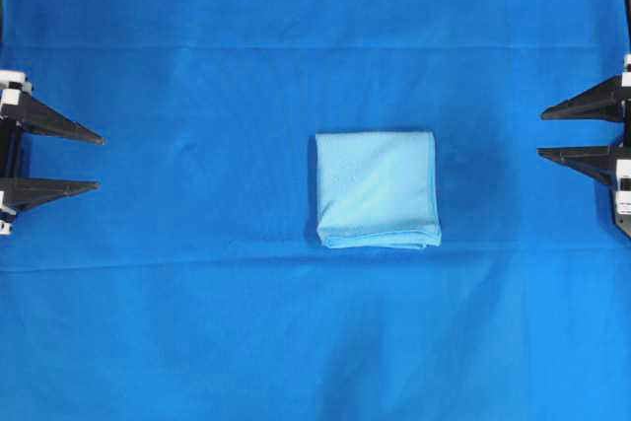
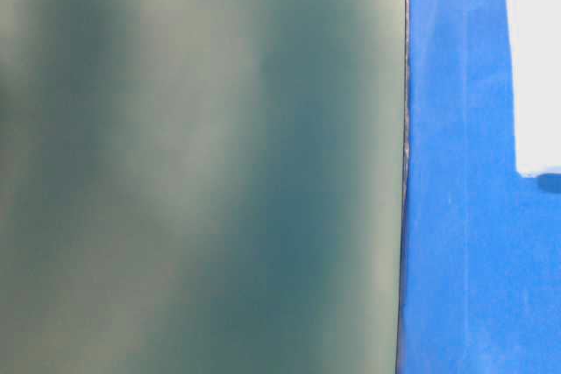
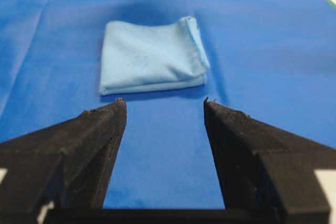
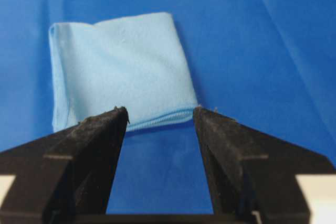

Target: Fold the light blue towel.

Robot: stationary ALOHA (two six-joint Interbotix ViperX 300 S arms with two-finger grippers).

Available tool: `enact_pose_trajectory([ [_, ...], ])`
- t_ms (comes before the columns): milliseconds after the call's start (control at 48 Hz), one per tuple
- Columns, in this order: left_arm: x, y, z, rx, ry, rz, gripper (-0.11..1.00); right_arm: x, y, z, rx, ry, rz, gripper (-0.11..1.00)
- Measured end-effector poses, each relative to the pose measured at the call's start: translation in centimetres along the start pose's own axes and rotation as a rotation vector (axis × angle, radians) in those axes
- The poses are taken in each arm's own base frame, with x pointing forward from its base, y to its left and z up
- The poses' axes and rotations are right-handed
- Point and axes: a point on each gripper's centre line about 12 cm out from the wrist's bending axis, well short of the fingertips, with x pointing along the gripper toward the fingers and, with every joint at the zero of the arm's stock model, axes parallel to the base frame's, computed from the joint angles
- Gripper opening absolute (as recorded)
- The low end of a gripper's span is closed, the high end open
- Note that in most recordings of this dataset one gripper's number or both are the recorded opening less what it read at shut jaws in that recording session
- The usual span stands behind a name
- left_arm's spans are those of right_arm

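Observation:
The light blue towel [image 1: 377,189] lies folded into a small, thick square at the middle of the table, its layered edges along the near side. It also shows in the left wrist view as the towel [image 3: 152,56] and in the right wrist view as the towel [image 4: 121,69]. My left gripper [image 1: 101,160] waits at the far left edge, open and empty, well away from the towel. My right gripper [image 1: 540,133] sits at the far right edge, also open with nothing between its fingers. Bare cloth shows between the left gripper's tips [image 3: 164,100] and the right gripper's tips [image 4: 160,109].
A deep royal-blue table cloth [image 1: 197,322] covers the whole table, with faint crease lines. The table-level view is mostly filled by a blurred grey-green surface [image 2: 202,164], with a strip of blue cloth [image 2: 456,216] and a pale blurred shape [image 2: 535,59] at the right.

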Motion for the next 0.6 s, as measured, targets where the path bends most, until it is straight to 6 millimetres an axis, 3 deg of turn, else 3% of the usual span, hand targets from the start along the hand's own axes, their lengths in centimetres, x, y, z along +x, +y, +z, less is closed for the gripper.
enact_pose_trajectory([
  [605, -0.05, 0.00, 0.07, 0.000, -0.005, 0.000, 0.59, 0.01, 0.01, -0.05, 0.001, 0.000, 0.001, 0.59],
])
